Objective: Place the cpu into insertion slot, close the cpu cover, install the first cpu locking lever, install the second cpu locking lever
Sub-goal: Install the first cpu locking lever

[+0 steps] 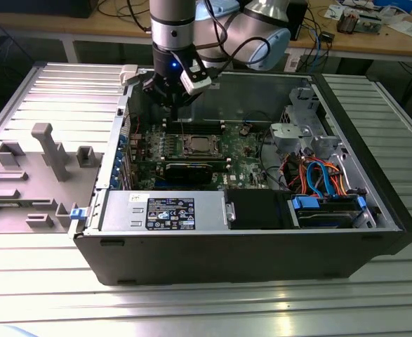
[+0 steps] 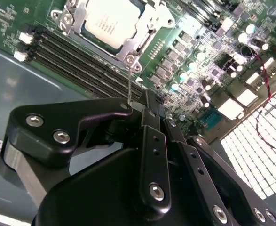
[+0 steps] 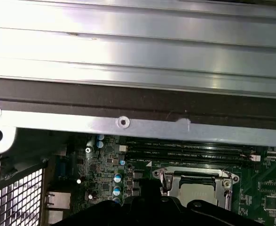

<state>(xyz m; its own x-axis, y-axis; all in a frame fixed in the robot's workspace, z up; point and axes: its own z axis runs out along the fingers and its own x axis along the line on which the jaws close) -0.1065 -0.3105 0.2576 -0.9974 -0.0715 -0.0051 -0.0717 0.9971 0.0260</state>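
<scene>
On a ribbed metal table (image 1: 37, 288), the tool (image 1: 172, 105) hangs pinched narrow over the open case (image 1: 227, 256), wooden workbench (image 1: 374, 43) behind.

Exterior view looks down; both wrist views share the cpu (image 2: 110, 21).

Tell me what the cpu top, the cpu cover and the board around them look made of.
cpu: likely a metal lid, matte silvery-grey with a soft, even sheen.
cpu cover: looks like stamped sheet metal, bare and brighter silver, with sharp glints on its bent edges.
circuit board: green laminate by the look, with a slightly glossy coating.
</scene>
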